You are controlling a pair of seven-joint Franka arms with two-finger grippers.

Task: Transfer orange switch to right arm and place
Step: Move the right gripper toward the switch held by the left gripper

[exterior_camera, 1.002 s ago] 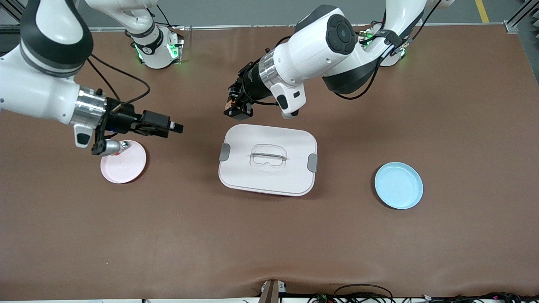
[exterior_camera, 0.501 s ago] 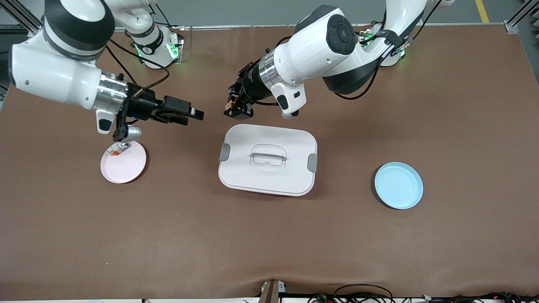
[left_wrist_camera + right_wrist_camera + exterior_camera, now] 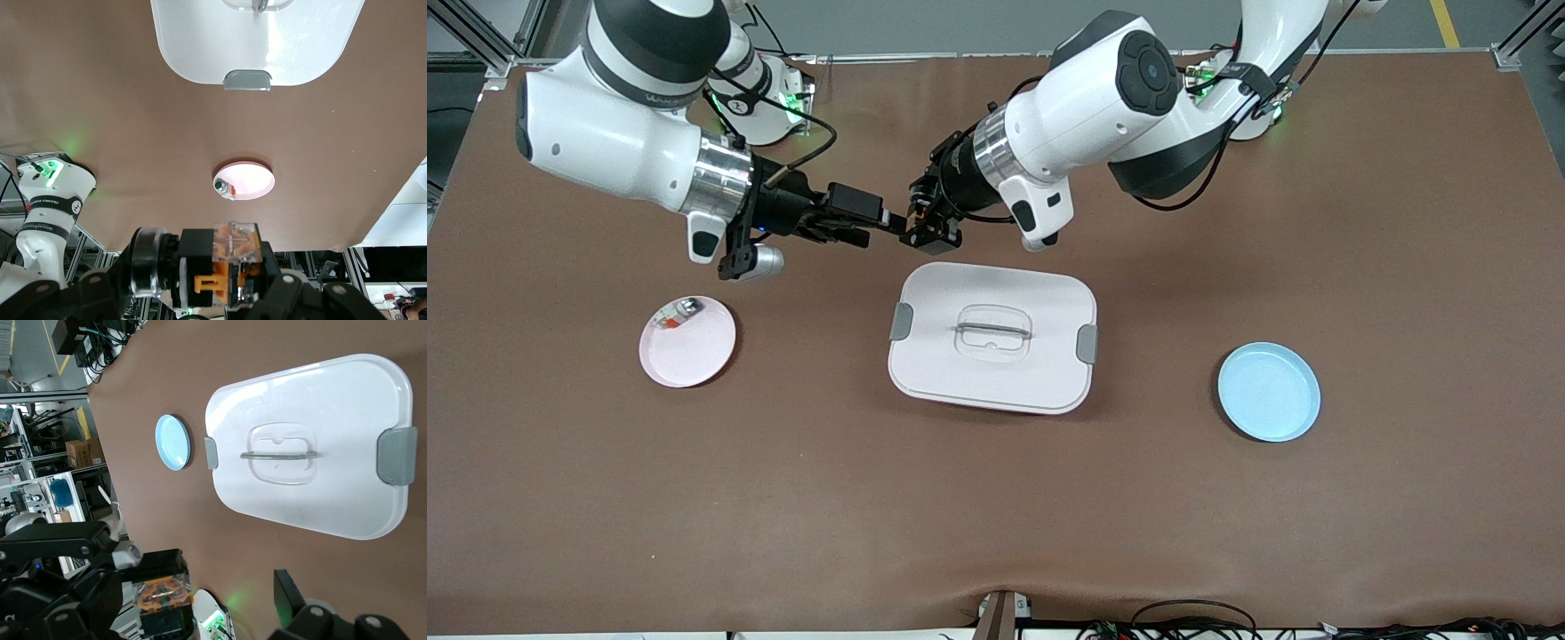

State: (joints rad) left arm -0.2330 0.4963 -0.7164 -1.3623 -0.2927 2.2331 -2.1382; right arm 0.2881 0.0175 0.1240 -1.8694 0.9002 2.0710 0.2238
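Observation:
The orange switch (image 3: 914, 217) is a tiny black box with an orange face, held up in the air by my left gripper (image 3: 927, 228), which is shut on it. It hangs over bare table just past the white box's edge on the robots' side. The left wrist view shows the switch (image 3: 233, 245) clamped between the jaws. My right gripper (image 3: 874, 228) is open and level with the switch, its tips almost at it. In the right wrist view the switch (image 3: 160, 597) faces me and one right finger (image 3: 287, 592) stands well to one side of it.
A white lidded box (image 3: 934, 364) lies mid-table under both hands. A pink plate (image 3: 694, 351) toward the right arm's end holds a small clear-and-silver piece with a red bit (image 3: 676, 313). A blue plate (image 3: 1269, 392) sits toward the left arm's end.
My right arm has swung from over the pink plate across to the left gripper, bringing its open fingers up to the switch. The left arm has barely moved.

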